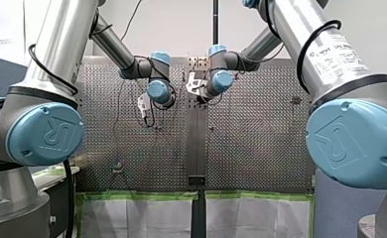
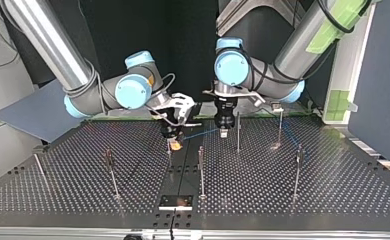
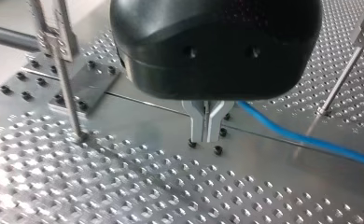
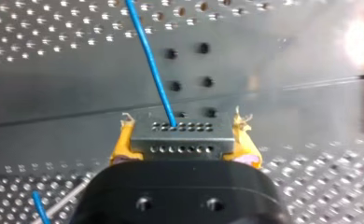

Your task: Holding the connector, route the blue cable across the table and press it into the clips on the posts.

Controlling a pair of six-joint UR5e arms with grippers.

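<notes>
In the right wrist view my right gripper holds the grey connector between its yellow pads. The blue cable leaves the connector's face and runs ahead over the plate. In the top view that gripper hangs low near the table's middle seam. The cable stretches from it to my left gripper. In the left wrist view the metal fingers of my left gripper stand together just above the plate. The blue cable comes out from between them.
Thin upright posts stand on the perforated table: one right beside my left gripper, others around it, further ones toward the top view's left. In the left wrist view a post rises beside the fingers.
</notes>
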